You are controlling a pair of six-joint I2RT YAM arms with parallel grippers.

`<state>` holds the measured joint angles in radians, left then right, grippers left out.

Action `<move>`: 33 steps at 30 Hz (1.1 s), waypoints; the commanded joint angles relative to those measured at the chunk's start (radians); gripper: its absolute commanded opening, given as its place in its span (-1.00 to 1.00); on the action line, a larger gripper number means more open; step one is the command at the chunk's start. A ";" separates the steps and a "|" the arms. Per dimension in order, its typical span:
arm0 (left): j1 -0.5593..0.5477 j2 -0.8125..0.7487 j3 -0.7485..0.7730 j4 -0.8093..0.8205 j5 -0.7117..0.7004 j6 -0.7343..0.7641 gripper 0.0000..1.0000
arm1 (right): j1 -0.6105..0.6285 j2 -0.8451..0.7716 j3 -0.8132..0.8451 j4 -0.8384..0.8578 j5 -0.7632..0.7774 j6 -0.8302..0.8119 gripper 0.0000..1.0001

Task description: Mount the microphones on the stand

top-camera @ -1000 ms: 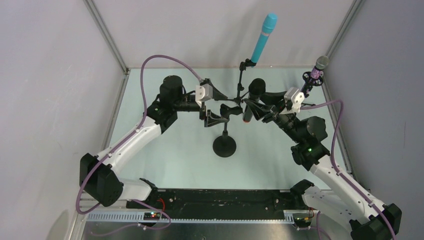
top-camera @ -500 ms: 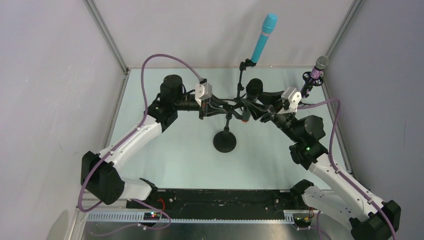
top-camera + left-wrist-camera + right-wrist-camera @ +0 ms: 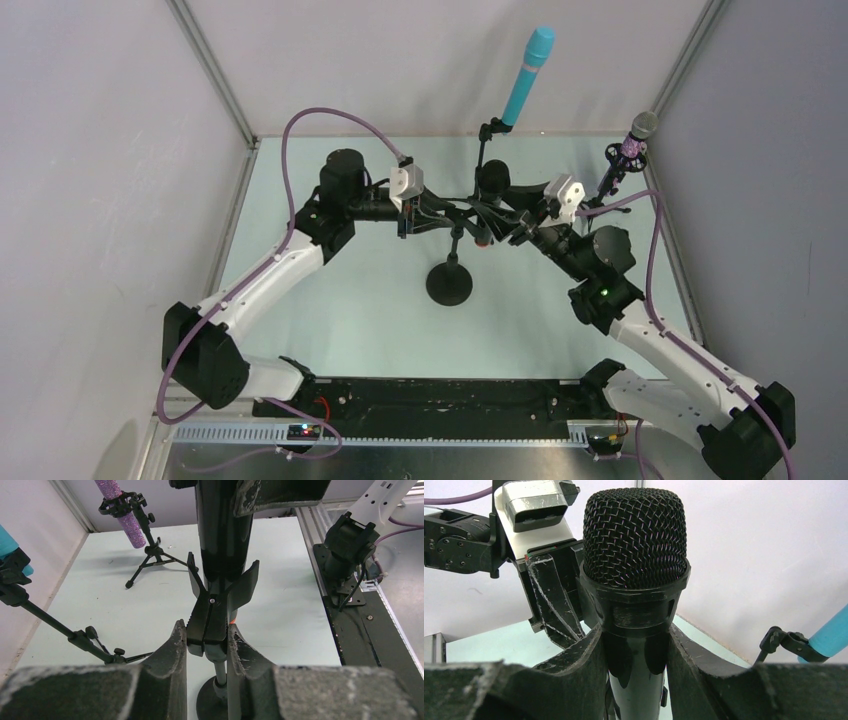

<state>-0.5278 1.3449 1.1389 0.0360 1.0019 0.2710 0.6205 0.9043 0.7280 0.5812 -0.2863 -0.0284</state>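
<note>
**black microphone held at the spread clip of the centre stand**

the black microphone (image 3: 635, 555) is gripped by the right gripper (image 3: 636, 645), whose fingers are closed tight on the barrel just under the mesh head. the clip (image 3: 207, 615) on top of the round-based stand (image 3: 449, 284) is pinched at its lever end by the left gripper (image 3: 206, 632). that gripper is closed almost fully, and the clip's two prongs are seen spread in a v.

the coming move is judged to turn on one relation. in the left wrist view the microphone's long axis runs roughly upright, head up and orange end (image 3: 233, 622) down. its barrel lies directly behind the spread prongs, in line with the stand's post. the right arm carries the microphone, so the last lowering or pressing falls to it. the left arm is needed only to hold the clip open and then release it.

whether the barrel is seated against the clip's inner faces cannot be told, since the contact is hidden behind the prongs.

the turquoise microphone (image 3: 527, 75) and the purple glittery microphone (image 3: 630, 145) are each seen clipped into separate tripod stands at the far side of the table (image 3: 340, 320). the black one is judged the last to be attached.
</note>
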 commanded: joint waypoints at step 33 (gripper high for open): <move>0.005 0.005 0.010 0.009 0.004 0.012 -1.00 | 0.138 0.083 0.054 0.183 0.274 0.038 -1.00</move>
<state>-0.5201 1.3464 1.1389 0.0360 0.9985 0.2710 0.7406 0.9855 0.7280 0.6758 -0.0261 -0.0074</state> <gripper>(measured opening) 0.322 0.445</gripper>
